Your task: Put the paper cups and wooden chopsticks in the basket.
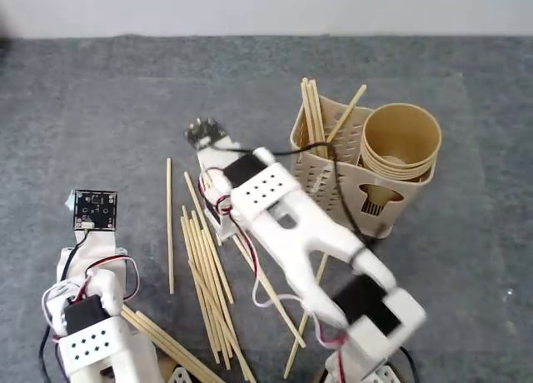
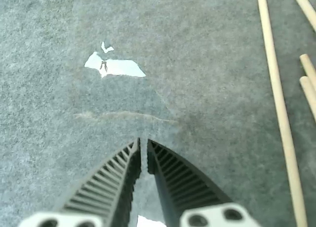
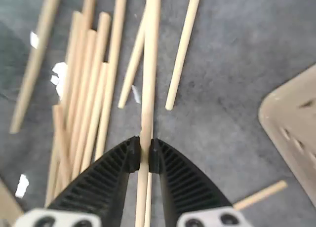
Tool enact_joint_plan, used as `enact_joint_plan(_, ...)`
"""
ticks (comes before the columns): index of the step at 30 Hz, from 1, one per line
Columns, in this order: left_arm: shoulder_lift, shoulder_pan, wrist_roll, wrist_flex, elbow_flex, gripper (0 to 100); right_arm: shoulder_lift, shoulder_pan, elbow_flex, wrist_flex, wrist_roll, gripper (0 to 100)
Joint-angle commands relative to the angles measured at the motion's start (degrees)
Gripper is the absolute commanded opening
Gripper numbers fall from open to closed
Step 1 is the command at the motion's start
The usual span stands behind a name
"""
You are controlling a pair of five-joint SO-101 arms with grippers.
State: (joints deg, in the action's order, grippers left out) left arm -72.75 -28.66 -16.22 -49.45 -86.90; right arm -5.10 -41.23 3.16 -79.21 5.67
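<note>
The beige slotted basket (image 1: 329, 179) stands at the right with stacked paper cups (image 1: 400, 141) and a few chopsticks (image 1: 312, 112) upright in it. Several wooden chopsticks (image 1: 204, 266) lie loose on the grey mat in the middle. My right gripper (image 3: 143, 145) is shut on one chopstick (image 3: 149, 64), low over the loose pile (image 3: 89, 89); its arm (image 1: 275, 208) stretches from the front right toward the pile. My left gripper (image 2: 143, 143) is shut with nothing in it, over bare mat beside a single chopstick (image 2: 279, 103). Its arm (image 1: 92, 316) sits at the front left.
A corner of the basket (image 3: 291, 123) is close beside the right gripper. A lone chopstick (image 1: 169, 225) lies left of the pile, and more chopsticks (image 1: 166, 341) lie by the left arm's base. A white scrap (image 2: 114, 65) marks the mat.
</note>
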Motion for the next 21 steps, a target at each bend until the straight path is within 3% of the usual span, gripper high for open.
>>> enact_joint_plan(1, -0.53, 0.44, -0.44, 1.14, 0.57, 3, 12.0, 0.66, -4.31, -4.53, -0.79, 0.8)
enact_joint_plan(6, -0.53, 0.44, -0.44, 1.14, 0.57, 3, 23.87, 0.84, -6.86, -7.08, -4.66, 0.8)
enact_joint_plan(11, -0.53, 0.35, -0.44, 1.14, 0.57, 3, 31.96, 5.67, -12.4, -5.58, -8.97, 0.8)
enact_joint_plan(21, -0.53, 0.35, -0.44, 1.14, 0.57, 3, 36.44, 15.25, -21.89, 8.04, -8.97, 0.8)
